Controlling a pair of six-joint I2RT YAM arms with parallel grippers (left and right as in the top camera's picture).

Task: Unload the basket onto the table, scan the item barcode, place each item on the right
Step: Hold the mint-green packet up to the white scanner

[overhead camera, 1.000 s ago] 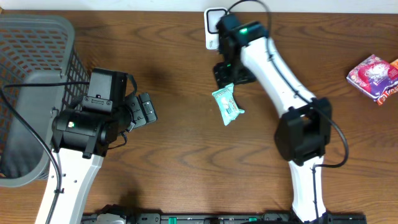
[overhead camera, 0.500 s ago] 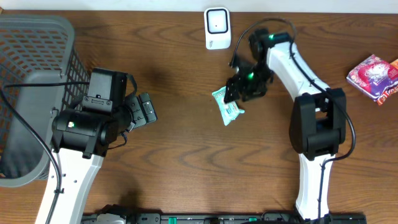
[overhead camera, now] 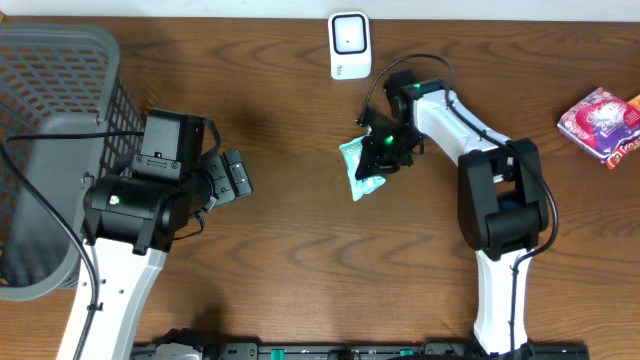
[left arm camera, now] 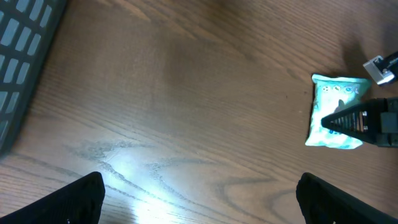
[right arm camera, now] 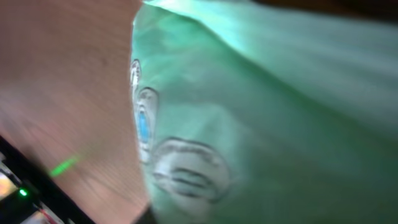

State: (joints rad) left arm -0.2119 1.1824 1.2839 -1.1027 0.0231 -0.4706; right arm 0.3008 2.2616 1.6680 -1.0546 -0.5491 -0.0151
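- Your right pincer was closed tight on the packet. The packet lay on the bench on the robot's side of the scanner, near it and almost straight out from its face.
- As far as the overhead view showed, the grip sat across the middle of the packet from its right side, and one end trailed free toward the robot.
- The right wrist view held blurred teal film with printed badges and some bench to its left, and no view showed a barcode. You could not tell which face carried it, so you had to be ready to turn the packet once it was up.
- The step in hand was the lift, and it called for a slow, straight rise. A soft, thin pouch pinched across the middle was likely to droop or slide out, so you needed to see the whole packet leave the bench before you travelled.
- From there the carry was short. You needed to bring the packet toward the scanner and hold it flat and steady in front of its window, with the pincer fingers clear of the printed face.
- Your left pincer stood wide open and empty, well off to the left of the scanner and nearer the basket. It was best left there.
- The pink box sat far to the right of the scanner, clear of the carry.
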